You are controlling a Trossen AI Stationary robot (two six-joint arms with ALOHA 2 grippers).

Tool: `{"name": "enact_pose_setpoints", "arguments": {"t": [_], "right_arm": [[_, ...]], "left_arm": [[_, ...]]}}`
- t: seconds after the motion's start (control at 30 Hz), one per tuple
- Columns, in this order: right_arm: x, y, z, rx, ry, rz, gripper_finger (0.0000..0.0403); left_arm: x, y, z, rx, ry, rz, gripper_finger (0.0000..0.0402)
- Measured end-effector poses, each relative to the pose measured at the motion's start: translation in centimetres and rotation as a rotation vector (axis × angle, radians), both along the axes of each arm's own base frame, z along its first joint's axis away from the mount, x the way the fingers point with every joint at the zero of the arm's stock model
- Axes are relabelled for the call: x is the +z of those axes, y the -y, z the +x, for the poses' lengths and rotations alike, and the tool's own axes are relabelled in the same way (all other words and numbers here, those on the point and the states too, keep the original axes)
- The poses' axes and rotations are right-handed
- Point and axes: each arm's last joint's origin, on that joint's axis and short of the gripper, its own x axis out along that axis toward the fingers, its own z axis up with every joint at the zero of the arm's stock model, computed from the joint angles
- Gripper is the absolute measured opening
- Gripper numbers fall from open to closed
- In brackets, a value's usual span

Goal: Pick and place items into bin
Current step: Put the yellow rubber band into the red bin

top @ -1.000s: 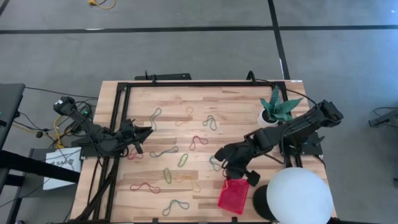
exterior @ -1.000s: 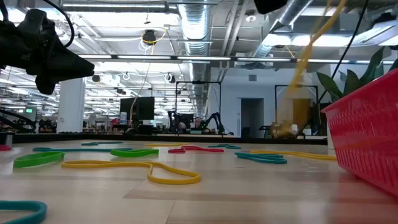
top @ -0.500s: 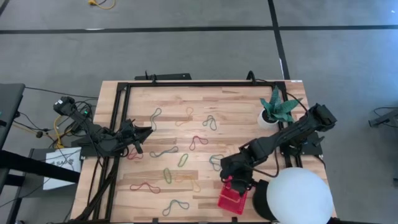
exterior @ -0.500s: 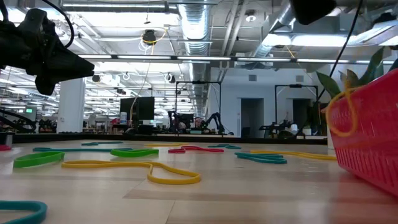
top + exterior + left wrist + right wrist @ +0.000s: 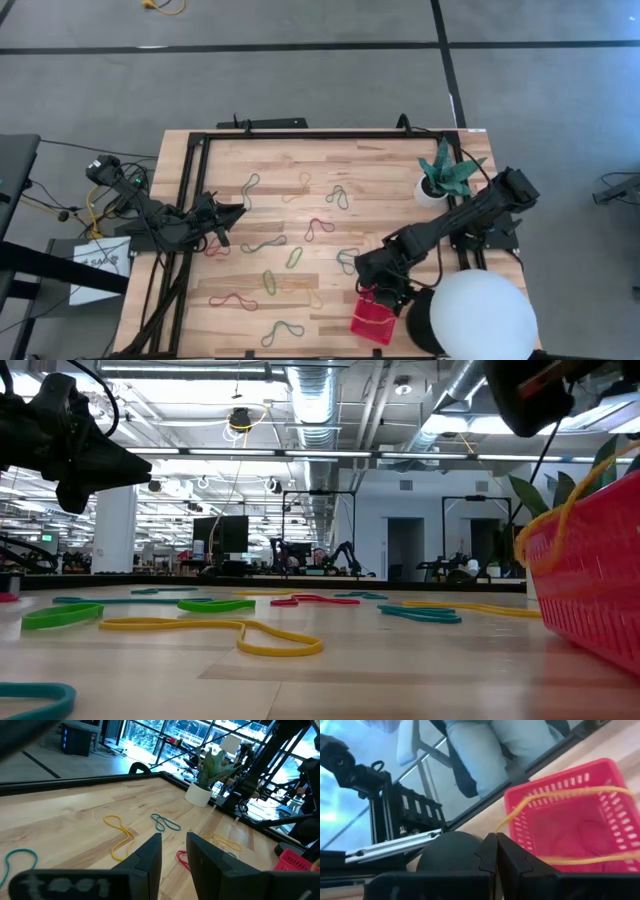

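Two dark jointed arms, black wedge-shaped fingers (image 5: 150, 857), seemingly matte plastic

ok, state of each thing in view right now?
right gripper: shut on yellow band, over red bin
yellow band: draped across the bin's rim, not released
red bin: upright, at near table edge
left gripper: slightly open, empty, at left table edge
other bands: loose, flat on table
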Motion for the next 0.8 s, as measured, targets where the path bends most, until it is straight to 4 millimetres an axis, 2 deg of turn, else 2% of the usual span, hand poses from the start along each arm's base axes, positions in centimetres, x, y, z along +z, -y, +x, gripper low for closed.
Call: {"name": "enact_pose_setpoints", "arguments": {"t": [0.43, 0.6, 0.7, 0.8], "right_arm": [[-1.2, 1.7, 0.9, -0.059, 0.045, -0.037, 0.0000], [-3.7, 1.3, 1.7, -0.069, -0.058, -0.045, 0.0000], [-6.1, 1.3, 1.8, -0.105, -0.196, -0.103, 0.0000], [-7.5, 1.9, 2.1, -0.158, -0.297, -0.132, 0.0000]], "left_arm": [[0.0, 0.0, 0.0, 0.001, -0.001, 0.001, 0.0080], [0.0, 0.0, 0.0, 0.000, -0.001, 0.002, 0.0080], [0.0, 0.0, 0.0, 0.000, -0.003, 0.006, 0.0080], [0.0, 0.0, 0.0, 0.001, -0.003, 0.006, 0.0080]]}}
